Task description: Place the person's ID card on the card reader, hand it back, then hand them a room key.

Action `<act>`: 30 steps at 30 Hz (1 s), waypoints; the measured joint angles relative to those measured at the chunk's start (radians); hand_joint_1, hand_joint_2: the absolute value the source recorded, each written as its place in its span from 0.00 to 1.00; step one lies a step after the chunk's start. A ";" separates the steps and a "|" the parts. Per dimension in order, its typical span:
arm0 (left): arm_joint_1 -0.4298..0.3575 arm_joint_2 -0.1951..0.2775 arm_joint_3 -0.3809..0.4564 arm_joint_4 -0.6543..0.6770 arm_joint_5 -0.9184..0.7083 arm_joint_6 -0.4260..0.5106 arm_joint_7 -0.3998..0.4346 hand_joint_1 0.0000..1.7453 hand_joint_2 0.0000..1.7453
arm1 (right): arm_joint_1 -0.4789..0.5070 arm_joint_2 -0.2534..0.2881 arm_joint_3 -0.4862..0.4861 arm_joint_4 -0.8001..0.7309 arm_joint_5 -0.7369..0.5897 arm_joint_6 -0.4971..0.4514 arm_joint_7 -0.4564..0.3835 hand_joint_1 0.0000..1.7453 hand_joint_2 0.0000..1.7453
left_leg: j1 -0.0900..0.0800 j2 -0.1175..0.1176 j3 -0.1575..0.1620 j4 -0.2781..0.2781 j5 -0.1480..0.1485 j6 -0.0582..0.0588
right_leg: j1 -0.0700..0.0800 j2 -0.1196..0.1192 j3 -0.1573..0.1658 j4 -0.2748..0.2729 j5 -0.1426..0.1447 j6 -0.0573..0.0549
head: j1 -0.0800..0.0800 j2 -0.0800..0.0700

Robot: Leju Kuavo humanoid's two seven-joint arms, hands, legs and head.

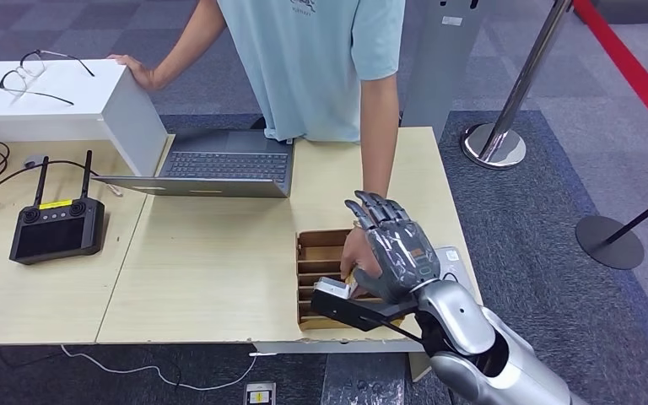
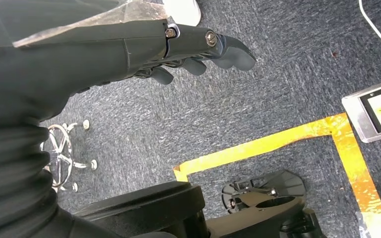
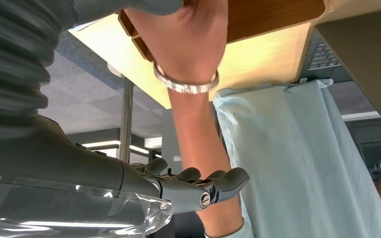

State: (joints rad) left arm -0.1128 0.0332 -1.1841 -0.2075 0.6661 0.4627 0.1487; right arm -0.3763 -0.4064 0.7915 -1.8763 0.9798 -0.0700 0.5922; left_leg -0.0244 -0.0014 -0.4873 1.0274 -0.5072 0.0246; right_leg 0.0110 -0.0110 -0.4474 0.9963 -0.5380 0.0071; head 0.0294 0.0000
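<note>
Head view: the right hand (image 1: 395, 249) hovers with fingers spread, empty, above the wooden card rack (image 1: 319, 278), where the person's hand (image 1: 358, 253) reaches; no card discernible. The left hand (image 2: 198, 52) hangs, fingers loosely curled, empty.

My right arm (image 1: 472, 337) is shiny silver with a grey ribbed wrist cover; the hand (image 1: 396, 245) has dark grey fingers with visible screws. The person (image 1: 321, 59) wears a light-blue tee and a silver bracelet (image 3: 186, 87).
</note>
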 joint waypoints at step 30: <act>0.000 0.000 0.000 0.000 -0.003 -0.002 0.007 0.00 1.00 | 0.053 -0.001 0.047 -0.014 -0.015 0.072 -0.024 0.39 1.00 | 0.000 0.000 0.000 0.000 0.000 0.000 | 0.000 0.000 0.000 0.000 0.000 0.000 | 0.000 0.000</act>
State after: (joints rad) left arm -0.1123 0.0332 -1.1841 -0.2075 0.6631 0.4609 0.1553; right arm -0.3236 -0.4074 0.8388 -1.8904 0.9646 0.0023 0.5684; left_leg -0.0243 -0.0014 -0.4874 1.0273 -0.5072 0.0245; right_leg 0.0110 -0.0110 -0.4474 0.9963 -0.5381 0.0070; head 0.0294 0.0000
